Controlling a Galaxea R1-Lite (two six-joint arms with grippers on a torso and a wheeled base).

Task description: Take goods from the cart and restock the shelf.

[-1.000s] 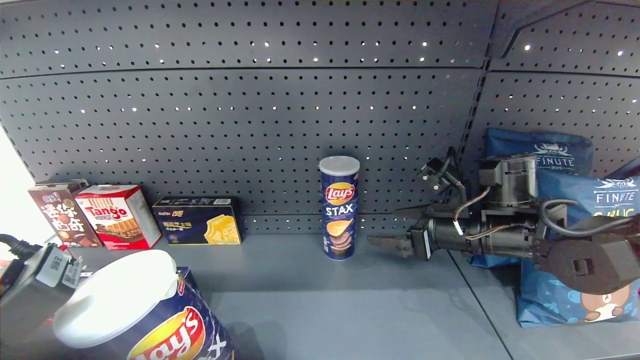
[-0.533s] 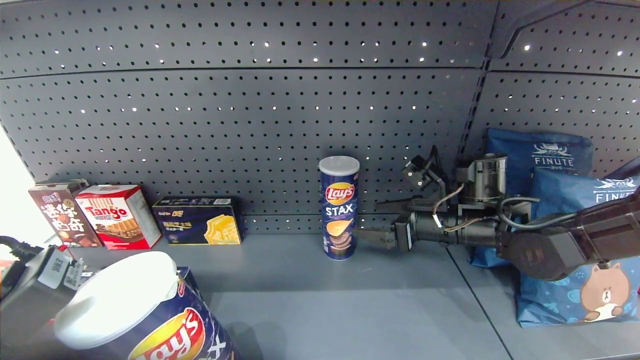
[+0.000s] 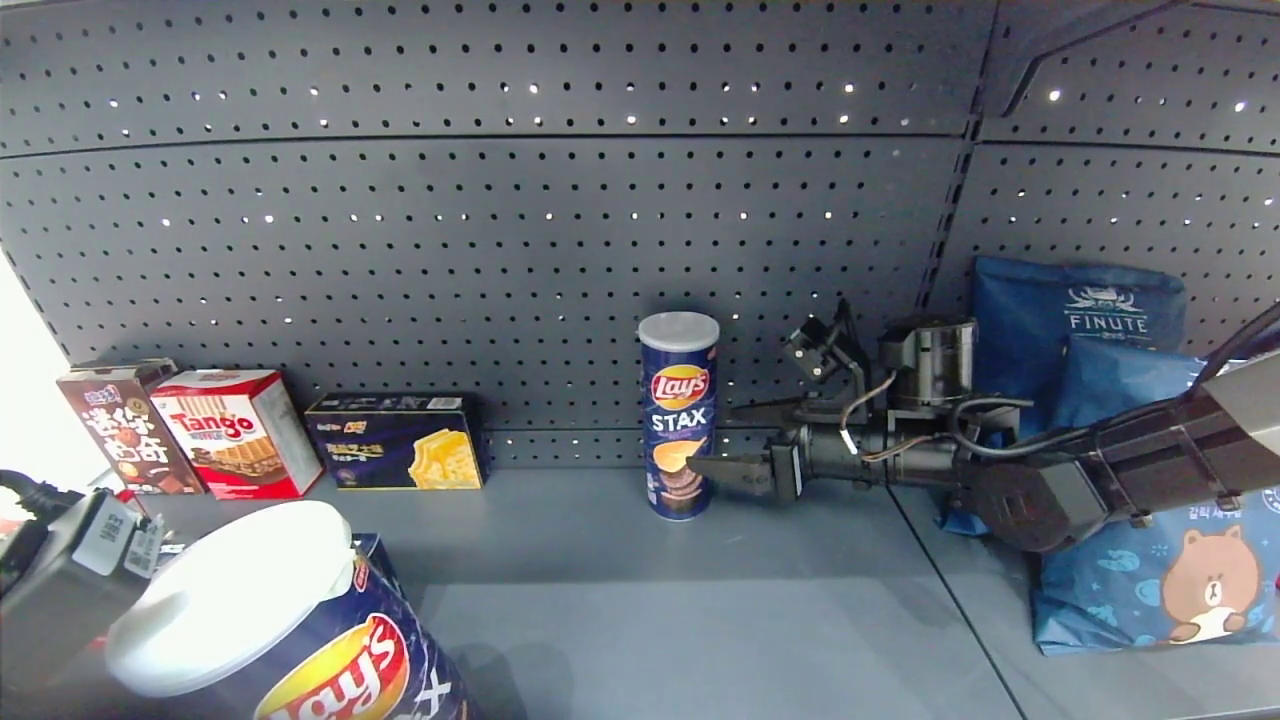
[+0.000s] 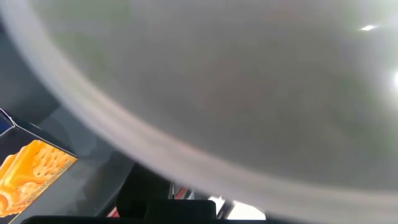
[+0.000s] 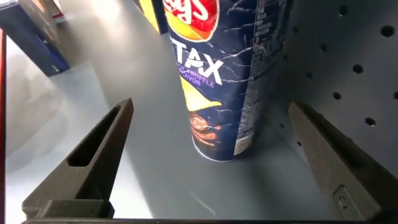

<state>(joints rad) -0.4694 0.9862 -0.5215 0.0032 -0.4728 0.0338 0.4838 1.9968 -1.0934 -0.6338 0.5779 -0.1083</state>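
A dark blue chips can [image 3: 678, 415] with a grey lid stands upright on the grey shelf [image 3: 700, 610], near the pegboard back wall. My right gripper [image 3: 736, 440] is open at the can's right side, its front fingertip close to the can's lower half. From the right wrist, the can [image 5: 224, 81] stands between the spread fingers [image 5: 93, 162], apart from both. A second chips can [image 3: 290, 620] with a white lid hangs tilted at the lower left beside my left arm [image 3: 60, 570], my left gripper shut on it. Its lid [image 4: 236, 93] sits right in front of the left wrist camera.
Three snack boxes line the back left: a brown one [image 3: 115, 425], a red one [image 3: 235, 432] and a dark blue one [image 3: 400, 440], the last also in the left wrist view [image 4: 31, 174]. Blue bags [image 3: 1110, 330] stand at the right behind my right arm.
My right arm has moved left along the shelf, bringing its open gripper up to the standing can. The left arm and its can have stayed put.
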